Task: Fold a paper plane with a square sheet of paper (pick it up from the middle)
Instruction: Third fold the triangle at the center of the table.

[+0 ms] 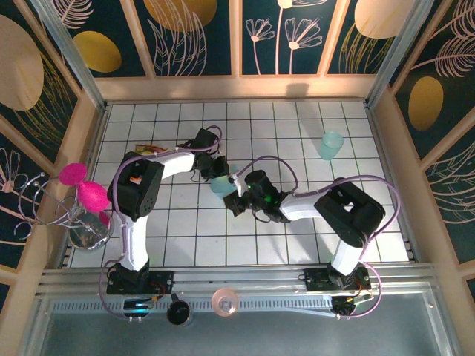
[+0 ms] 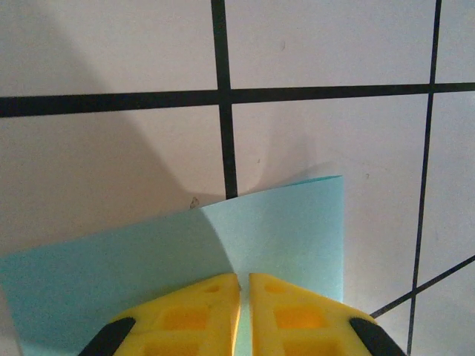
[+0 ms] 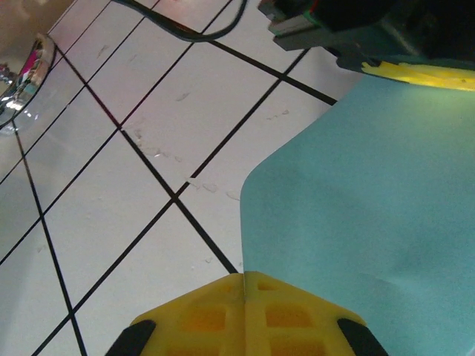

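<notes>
left gripper (image 2: 243,279) pinches the square sheet of paper (image 2: 286,230), right gripper (image 3: 243,277) clenched on it too (bowed between them), mid-table (image 1: 297,133).

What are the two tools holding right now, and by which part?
Both pinch the light-blue paper sheet. The left tool grips it at its far edge, where the sheet bends. The right tool grips its side edge.
</notes>
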Controlling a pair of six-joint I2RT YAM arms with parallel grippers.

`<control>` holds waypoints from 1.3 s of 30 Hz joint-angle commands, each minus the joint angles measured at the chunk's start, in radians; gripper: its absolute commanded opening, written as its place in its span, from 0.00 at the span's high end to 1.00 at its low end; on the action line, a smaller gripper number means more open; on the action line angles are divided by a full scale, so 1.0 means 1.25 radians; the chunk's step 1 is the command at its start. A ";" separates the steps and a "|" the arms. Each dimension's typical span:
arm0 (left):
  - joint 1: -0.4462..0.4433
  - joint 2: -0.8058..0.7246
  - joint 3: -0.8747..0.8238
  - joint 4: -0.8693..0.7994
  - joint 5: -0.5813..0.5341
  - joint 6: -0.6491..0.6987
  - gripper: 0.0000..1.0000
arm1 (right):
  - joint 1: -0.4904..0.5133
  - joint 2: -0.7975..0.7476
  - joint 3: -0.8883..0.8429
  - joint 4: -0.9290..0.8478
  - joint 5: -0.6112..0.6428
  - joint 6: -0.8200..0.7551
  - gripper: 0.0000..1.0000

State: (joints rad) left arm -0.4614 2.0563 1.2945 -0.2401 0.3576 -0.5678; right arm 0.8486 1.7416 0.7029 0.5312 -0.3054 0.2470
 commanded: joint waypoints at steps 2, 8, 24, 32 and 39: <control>-0.005 0.047 -0.006 -0.055 -0.030 0.027 0.86 | -0.010 0.015 0.019 -0.026 0.052 0.056 1.00; -0.005 0.047 -0.005 -0.050 -0.016 0.031 0.86 | -0.012 0.025 0.018 -0.037 0.093 0.088 1.00; -0.005 0.037 0.001 -0.044 -0.009 0.042 0.87 | -0.019 0.062 0.073 -0.120 0.193 0.124 1.00; -0.006 -0.034 0.017 -0.044 -0.061 0.022 0.80 | -0.019 0.060 0.067 -0.117 0.188 0.139 1.00; -0.002 -0.052 -0.009 -0.045 -0.097 0.014 0.80 | -0.019 0.065 0.070 -0.118 0.187 0.141 1.00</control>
State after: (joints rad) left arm -0.4675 2.0258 1.3025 -0.2657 0.2718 -0.5362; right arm 0.8318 1.8042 0.7666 0.3923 -0.0940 0.4057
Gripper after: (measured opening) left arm 0.202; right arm 0.050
